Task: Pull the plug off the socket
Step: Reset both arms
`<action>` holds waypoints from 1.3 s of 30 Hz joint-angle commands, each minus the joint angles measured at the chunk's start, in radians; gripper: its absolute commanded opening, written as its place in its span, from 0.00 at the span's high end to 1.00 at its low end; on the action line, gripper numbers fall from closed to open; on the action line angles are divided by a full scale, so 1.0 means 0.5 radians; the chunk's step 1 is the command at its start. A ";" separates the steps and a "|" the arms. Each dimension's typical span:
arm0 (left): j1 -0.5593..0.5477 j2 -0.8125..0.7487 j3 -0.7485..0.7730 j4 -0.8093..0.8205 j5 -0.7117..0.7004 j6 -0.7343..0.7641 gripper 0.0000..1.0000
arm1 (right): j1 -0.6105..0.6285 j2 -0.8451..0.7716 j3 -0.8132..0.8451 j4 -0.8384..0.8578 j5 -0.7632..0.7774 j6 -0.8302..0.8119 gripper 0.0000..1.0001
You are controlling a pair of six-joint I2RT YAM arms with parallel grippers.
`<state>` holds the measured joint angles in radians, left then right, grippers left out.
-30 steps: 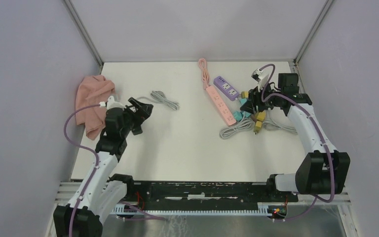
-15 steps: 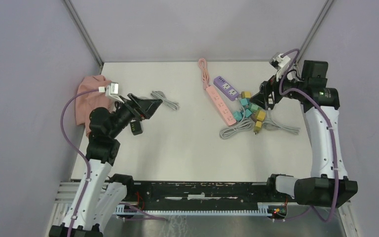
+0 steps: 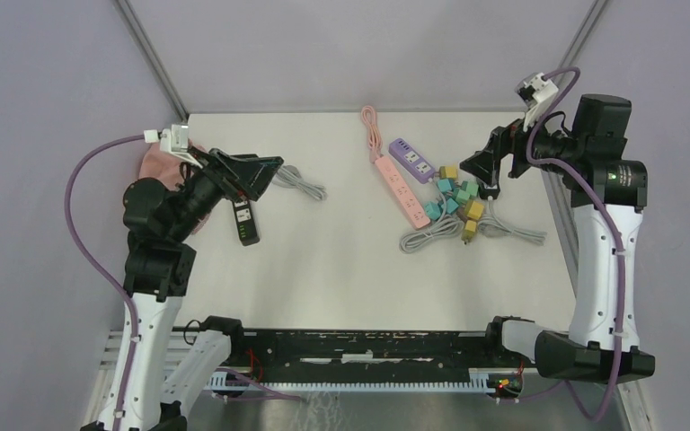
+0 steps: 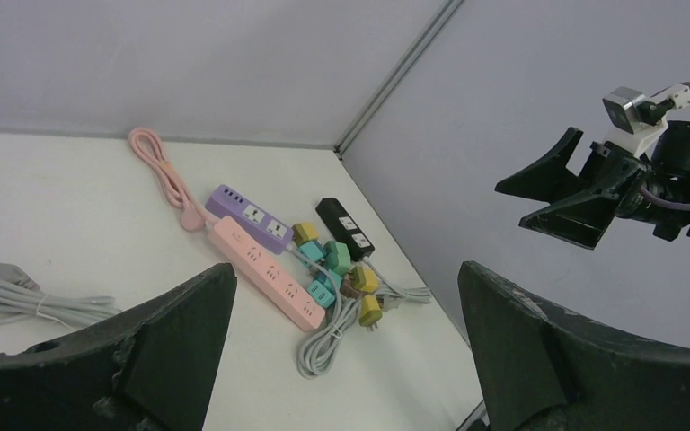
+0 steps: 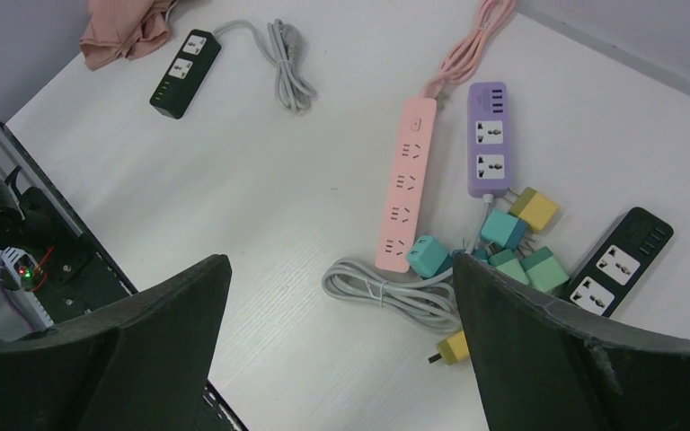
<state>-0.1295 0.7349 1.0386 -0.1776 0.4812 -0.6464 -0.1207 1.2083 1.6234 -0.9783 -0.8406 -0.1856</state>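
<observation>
A pink socket strip (image 3: 402, 190) and a purple one (image 3: 412, 160) lie at the back right. Several loose teal, green and yellow plugs (image 3: 456, 197) are heaped beside them. One teal plug (image 5: 428, 255) sits against the near end of the pink strip; I cannot tell whether it is in a socket. A black strip (image 5: 618, 262) lies right of the heap, another black strip (image 3: 245, 222) at the left. My right gripper (image 3: 474, 175) hangs open high above the heap, nothing between its fingers (image 5: 340, 260). My left gripper (image 3: 265, 180) is open and raised above the left black strip.
A pink cloth (image 5: 130, 27) lies at the far left, partly behind the left arm. A grey cable coil (image 3: 301, 182) runs from the left black strip. Another grey coil (image 3: 431, 235) lies in front of the plug heap. Walls close in on three sides.
Both arms have risen and drawn back from the table. The right gripper left the plug heap and opened wide. The left gripper lifted off the left black strip, which now lies uncovered.
</observation>
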 commanded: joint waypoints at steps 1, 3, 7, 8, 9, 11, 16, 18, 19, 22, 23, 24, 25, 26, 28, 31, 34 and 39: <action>0.007 0.040 0.240 -0.142 -0.065 0.149 0.01 | -0.007 -0.027 0.228 0.009 -0.021 0.135 0.01; 0.005 0.062 0.306 -0.162 -0.055 0.159 0.01 | -0.009 -0.052 0.243 0.109 -0.011 0.338 0.01; 0.006 0.097 0.411 -0.200 -0.021 0.186 0.01 | -0.007 -0.075 0.309 0.210 0.069 0.674 0.01; 0.007 0.102 0.434 -0.214 -0.014 0.192 0.01 | -0.009 -0.077 0.334 0.221 0.093 0.738 0.01; 0.006 0.109 0.456 -0.229 -0.012 0.198 0.01 | -0.006 -0.079 0.360 0.228 0.119 0.797 0.01; 0.006 0.120 0.494 -0.260 -0.006 0.212 0.01 | -0.006 -0.074 0.407 0.231 0.149 0.878 0.01; 0.006 0.152 0.575 -0.319 0.012 0.250 0.01 | -0.010 -0.064 0.478 0.203 0.241 0.887 0.01; 0.006 0.169 0.599 -0.335 0.033 0.273 0.01 | -0.009 -0.067 0.504 0.175 0.264 0.875 0.01; 0.005 0.179 0.606 -0.339 0.039 0.282 0.01 | -0.009 -0.064 0.520 0.163 0.271 0.868 0.01; 0.005 0.197 0.613 -0.346 0.050 0.294 0.01 | -0.008 -0.061 0.569 0.124 0.307 0.848 0.01; 0.005 0.203 0.616 -0.345 0.049 0.295 0.01 | -0.008 -0.063 0.588 0.106 0.317 0.836 0.01; 0.005 0.212 0.619 -0.344 0.050 0.298 0.01 | -0.008 -0.063 0.609 0.093 0.325 0.823 0.01; 0.007 0.221 0.624 -0.344 0.053 0.300 0.01 | -0.009 -0.066 0.618 0.078 0.329 0.811 0.01; 0.007 0.229 0.629 -0.343 0.060 0.304 0.01 | -0.010 -0.066 0.636 0.065 0.329 0.801 0.01; 0.007 0.243 0.636 -0.339 0.072 0.309 0.01 | -0.008 -0.073 0.641 0.053 0.319 0.794 0.01; 0.007 0.250 0.630 -0.338 0.078 0.325 0.01 | -0.009 -0.087 0.638 0.042 0.314 0.792 0.01; 0.005 0.248 0.623 -0.338 0.078 0.342 0.01 | -0.009 -0.084 0.638 0.035 0.319 0.781 0.01; 0.007 0.271 0.642 -0.341 0.070 0.376 0.01 | -0.009 -0.048 0.685 0.013 0.328 0.757 0.01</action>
<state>-0.1295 0.8703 1.3159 -0.3668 0.4870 -0.5144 -0.1207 1.1801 1.9118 -0.9703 -0.6941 0.2077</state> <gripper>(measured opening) 0.993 0.994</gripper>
